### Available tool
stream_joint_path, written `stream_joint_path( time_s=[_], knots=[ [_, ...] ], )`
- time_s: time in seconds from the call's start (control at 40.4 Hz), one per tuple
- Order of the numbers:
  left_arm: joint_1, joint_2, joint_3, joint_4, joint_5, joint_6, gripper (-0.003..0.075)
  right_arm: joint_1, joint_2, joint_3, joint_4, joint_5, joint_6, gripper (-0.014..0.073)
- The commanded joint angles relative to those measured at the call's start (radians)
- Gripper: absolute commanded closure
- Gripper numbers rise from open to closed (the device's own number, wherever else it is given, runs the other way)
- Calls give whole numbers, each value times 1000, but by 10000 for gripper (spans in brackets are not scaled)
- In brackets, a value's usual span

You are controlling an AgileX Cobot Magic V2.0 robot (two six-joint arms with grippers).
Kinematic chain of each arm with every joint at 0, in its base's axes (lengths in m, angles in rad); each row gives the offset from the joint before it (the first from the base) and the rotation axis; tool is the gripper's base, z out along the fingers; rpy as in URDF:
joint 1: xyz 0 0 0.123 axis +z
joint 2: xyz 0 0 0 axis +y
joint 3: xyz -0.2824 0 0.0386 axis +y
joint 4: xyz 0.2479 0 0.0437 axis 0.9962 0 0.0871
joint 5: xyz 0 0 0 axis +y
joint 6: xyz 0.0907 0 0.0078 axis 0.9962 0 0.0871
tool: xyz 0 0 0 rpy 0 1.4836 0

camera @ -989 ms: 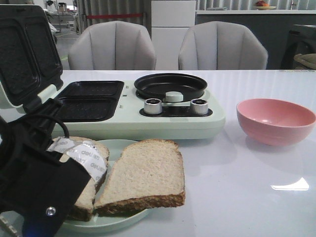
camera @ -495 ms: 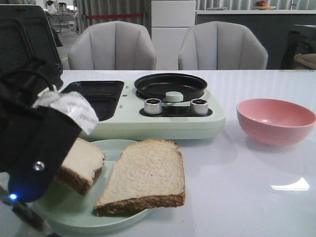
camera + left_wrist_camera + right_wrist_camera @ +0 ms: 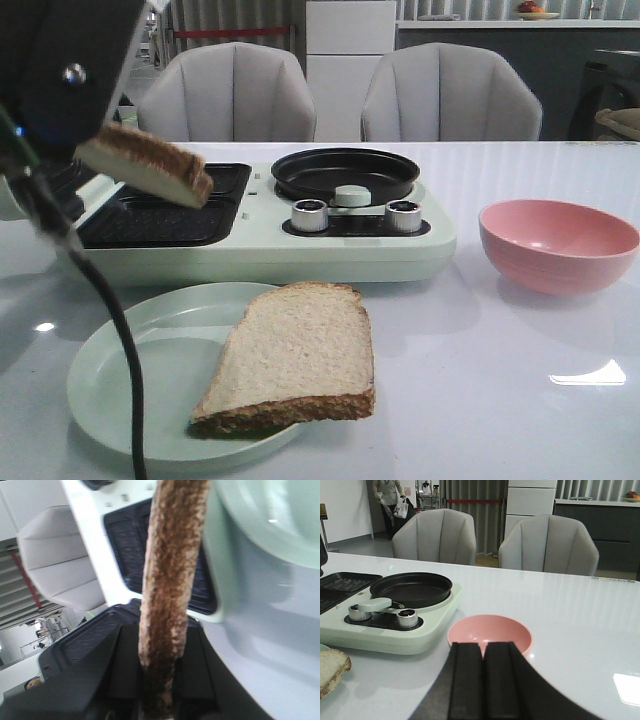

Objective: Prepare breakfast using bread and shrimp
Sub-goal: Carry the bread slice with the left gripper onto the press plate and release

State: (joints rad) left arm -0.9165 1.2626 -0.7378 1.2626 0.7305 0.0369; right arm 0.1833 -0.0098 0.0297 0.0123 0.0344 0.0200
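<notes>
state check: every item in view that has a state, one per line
left gripper: shut on held bread slice
held bread slice: lifted, tilted, above the sandwich plates
plated bread slice: flat on the green plate
sandwich maker lid: open
frying pan: empty
pink bowl: upright; inside not fully visible
right gripper: shut, holding nothing

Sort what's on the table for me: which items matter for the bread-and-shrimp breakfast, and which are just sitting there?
In play:
- bread slice held in the left gripper, above the sandwich plates
- second bread slice on the green plate
- black pan

Lying about:
- pink bowl; contents not visible
- two grey chairs

No shrimp visible.
</notes>
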Motion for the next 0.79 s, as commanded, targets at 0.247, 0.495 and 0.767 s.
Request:
stream_joint_path(
  time_s=[0.247,0.495,0.767],
  knots=[
    [320,52,-144,155,-370,-2,545,3,-19,-4,-12,-92,-3,627],
    [458,203,-273,186,-453,-2,545,3,-19,-4,-12,-92,-3,627],
    [556,402,-463,149,-587,-16,545,3,-19,-4,-12,-92,-3,627]
  ],
)
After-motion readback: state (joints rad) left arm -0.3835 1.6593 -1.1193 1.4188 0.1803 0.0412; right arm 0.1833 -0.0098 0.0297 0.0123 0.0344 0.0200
